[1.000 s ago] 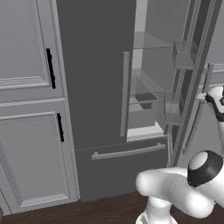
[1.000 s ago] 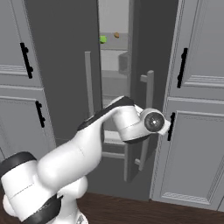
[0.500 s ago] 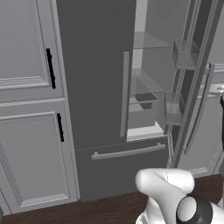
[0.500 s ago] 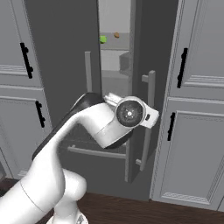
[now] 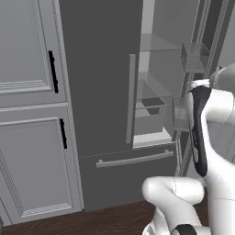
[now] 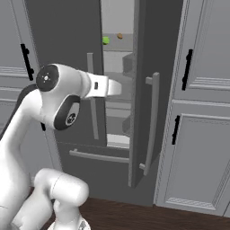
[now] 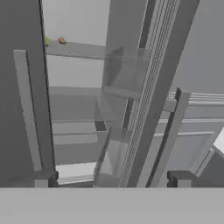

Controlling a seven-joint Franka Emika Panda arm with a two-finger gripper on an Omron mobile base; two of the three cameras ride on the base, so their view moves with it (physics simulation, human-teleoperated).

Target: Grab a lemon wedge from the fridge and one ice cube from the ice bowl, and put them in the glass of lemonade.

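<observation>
The fridge (image 5: 98, 92) stands with its right door (image 6: 148, 54) swung partly out, and lit shelves show through the gap. On an upper shelf lies the small yellow-green lemon wedge (image 6: 106, 40), which the hand view also catches at its top left, lemon wedge (image 7: 46, 41). My gripper (image 7: 113, 179) is open, with nothing between its fingertips (image 7: 43, 178). It points into the gap, well below and short of the wedge. The door's bar handle (image 7: 171, 131) rises just right of the gripper. The ice cube, ice bowl and glass of lemonade are out of view.
A small orange item (image 6: 119, 36) lies beside the wedge on the same shelf. Clear door bins (image 5: 195, 57) line the open door. Light grey panelled cabinets (image 5: 27, 92) (image 6: 202, 112) flank the fridge. The freezer drawer handle (image 5: 135, 159) runs below, above a dark wood floor (image 6: 157, 215).
The jaws have gone from partly closed to wide open. My arm has swung, its elbow moving left in the right base view. The fridge door stands ajar as before.
</observation>
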